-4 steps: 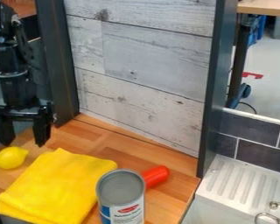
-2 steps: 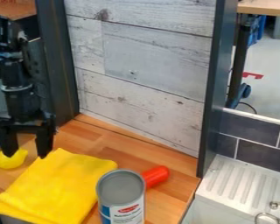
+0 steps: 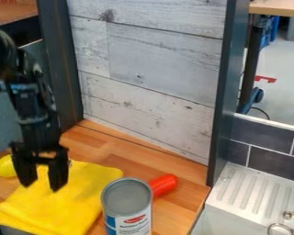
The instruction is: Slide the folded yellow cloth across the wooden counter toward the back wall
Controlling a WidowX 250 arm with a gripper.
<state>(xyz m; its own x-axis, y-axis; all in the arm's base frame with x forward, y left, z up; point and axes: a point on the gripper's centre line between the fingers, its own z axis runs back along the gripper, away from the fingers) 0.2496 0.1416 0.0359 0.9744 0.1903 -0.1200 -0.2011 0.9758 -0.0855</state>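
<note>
And here's the black gripper (image 3: 42, 187), at the left of the camera view, hanging fingers-down right over the upper part of the folded yellow cloth (image 3: 57, 204)! Its two fingers stand spread, a clear gap between them with yellow showing through, and there's nothing in their grip; whether the tips touch the fabric, I can't tell from this angle. The cloth itself lies at the lower left of the wooden counter (image 3: 94, 142), slanting across it, its layers stacked up at the near corner, where something dark grey peeks out underneath. Just off its upper left edge sits the lemon (image 3: 3, 166), bright yellow, partly hidden behind one of those black fingers. Over on the other side of the cloth, close by its right edge, a can (image 3: 127, 204) stands upright, grey on top, with a white, blue and red label, and just behind it a rounded red object (image 3: 164, 184) lies on the wood, one end tucked out of sight behind the can. Behind all that rises the whitewashed plank panel (image 3: 149, 69), framed by dark uprights (image 3: 228, 82), and out to the right, below the dark tiles (image 3: 275, 160), there's the white ridged drainer (image 3: 254, 188) with metal rings (image 3: 284, 228) at its near corner.
</note>
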